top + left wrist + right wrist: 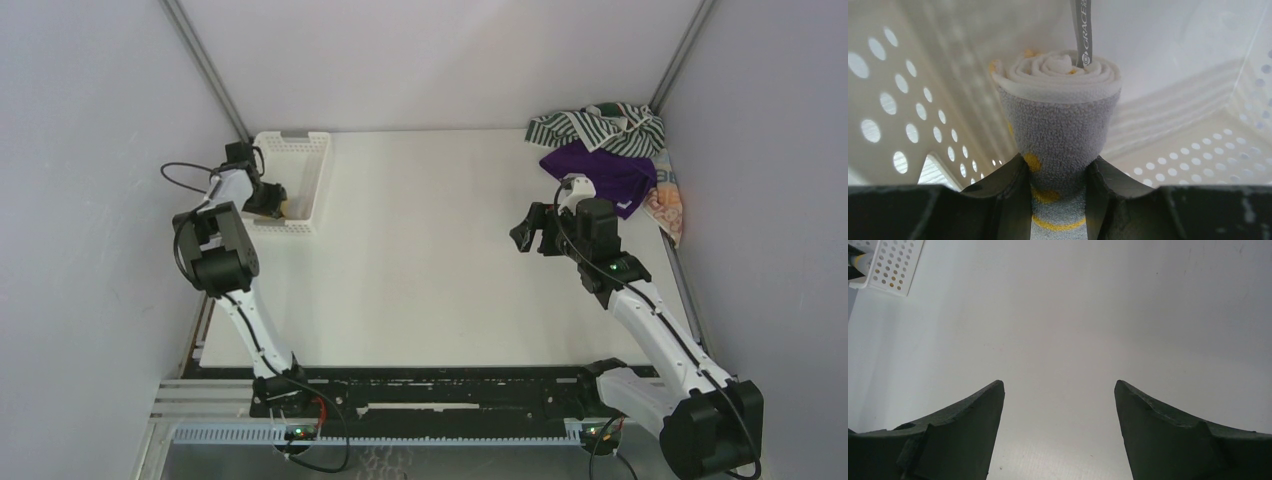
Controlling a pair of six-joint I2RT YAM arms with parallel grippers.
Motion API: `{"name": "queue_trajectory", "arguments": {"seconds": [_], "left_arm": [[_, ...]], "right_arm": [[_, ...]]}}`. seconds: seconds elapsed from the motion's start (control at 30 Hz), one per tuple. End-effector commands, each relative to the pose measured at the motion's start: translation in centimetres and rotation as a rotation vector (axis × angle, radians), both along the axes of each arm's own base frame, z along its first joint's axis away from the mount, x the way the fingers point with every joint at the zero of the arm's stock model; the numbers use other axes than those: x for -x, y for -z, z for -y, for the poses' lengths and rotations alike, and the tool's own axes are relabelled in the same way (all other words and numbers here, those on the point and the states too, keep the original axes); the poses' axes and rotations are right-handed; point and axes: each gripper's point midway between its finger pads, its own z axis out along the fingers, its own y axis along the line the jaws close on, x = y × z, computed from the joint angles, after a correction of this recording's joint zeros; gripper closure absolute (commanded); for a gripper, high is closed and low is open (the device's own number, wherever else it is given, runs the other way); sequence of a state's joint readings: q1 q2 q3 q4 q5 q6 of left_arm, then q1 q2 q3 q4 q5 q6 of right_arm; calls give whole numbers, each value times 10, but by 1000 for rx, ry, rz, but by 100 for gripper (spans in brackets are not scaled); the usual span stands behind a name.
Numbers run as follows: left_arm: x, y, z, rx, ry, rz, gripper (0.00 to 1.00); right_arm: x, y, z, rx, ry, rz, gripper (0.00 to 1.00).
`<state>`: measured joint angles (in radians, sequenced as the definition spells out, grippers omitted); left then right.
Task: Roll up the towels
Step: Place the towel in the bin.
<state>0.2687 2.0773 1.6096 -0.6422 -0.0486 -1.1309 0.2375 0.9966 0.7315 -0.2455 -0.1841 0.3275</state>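
A rolled white towel with yellow rings (1060, 115) stands on end inside the white basket (908, 115), and my left gripper (1058, 167) is shut on its lower part. From above, that gripper (272, 198) sits in the basket (318, 150) at the table's left. A green-and-white striped towel (600, 125), a purple towel (598, 168) and an orange patterned towel (668, 208) lie heaped in the far right corner. My right gripper (531, 232) hovers open over bare table left of the heap, with nothing between its fingers (973, 430).
The white table (430, 260) is walled by grey panels on both sides and at the back. The basket corner (890, 265) shows at the upper left of the right wrist view.
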Motion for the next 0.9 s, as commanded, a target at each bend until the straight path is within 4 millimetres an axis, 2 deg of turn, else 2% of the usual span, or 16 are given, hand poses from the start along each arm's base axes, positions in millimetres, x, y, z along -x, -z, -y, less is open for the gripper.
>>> {"name": "queue_trajectory", "arguments": {"seconds": [0.0,0.1,0.23,0.37,0.67,0.87], "left_arm": [[39,3,-12,-34,9,-106,74],[59,7,-22,-42,-14,-138,74],[75,8,-36,-78,-26,-189,69],[81,11,-42,-76,-15,-232,59],[95,22,-51,-108,35,-358,52],[96,12,-53,-122,35,-353,43]], "right_arm": [[-6,-15,3,6,4,72,20],[-6,-18,3,3,5,80,20],[-5,-18,2,2,4,87,20],[-4,-20,4,6,11,96,20],[-3,-24,5,14,24,117,20],[-1,-28,4,26,26,135,20]]}}
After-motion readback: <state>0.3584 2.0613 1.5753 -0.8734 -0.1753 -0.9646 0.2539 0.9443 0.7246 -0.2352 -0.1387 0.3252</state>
